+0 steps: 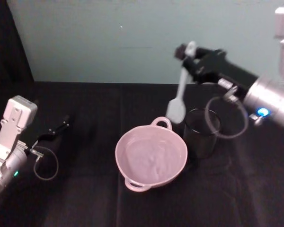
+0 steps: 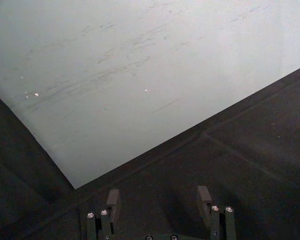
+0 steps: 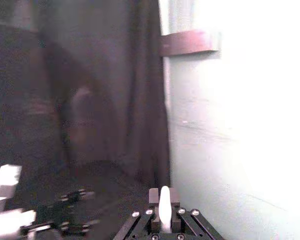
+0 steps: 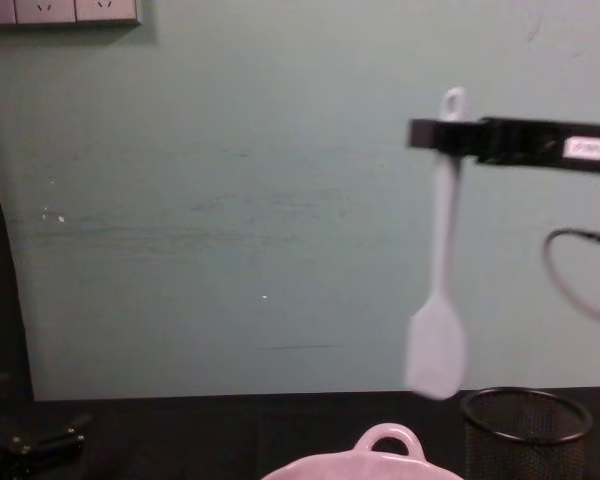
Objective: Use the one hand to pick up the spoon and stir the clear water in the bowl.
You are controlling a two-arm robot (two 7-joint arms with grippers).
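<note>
Right gripper (image 4: 432, 133) pinches the spoon (image 4: 440, 290) near its handle hole, paddle hanging down above and behind the bowl (image 1: 151, 156) (clearing the mesh cup (image 1: 201, 132) for lowering, likely). Left gripper (image 2: 160, 200) parked, fingers apart, holding nothing.
</note>
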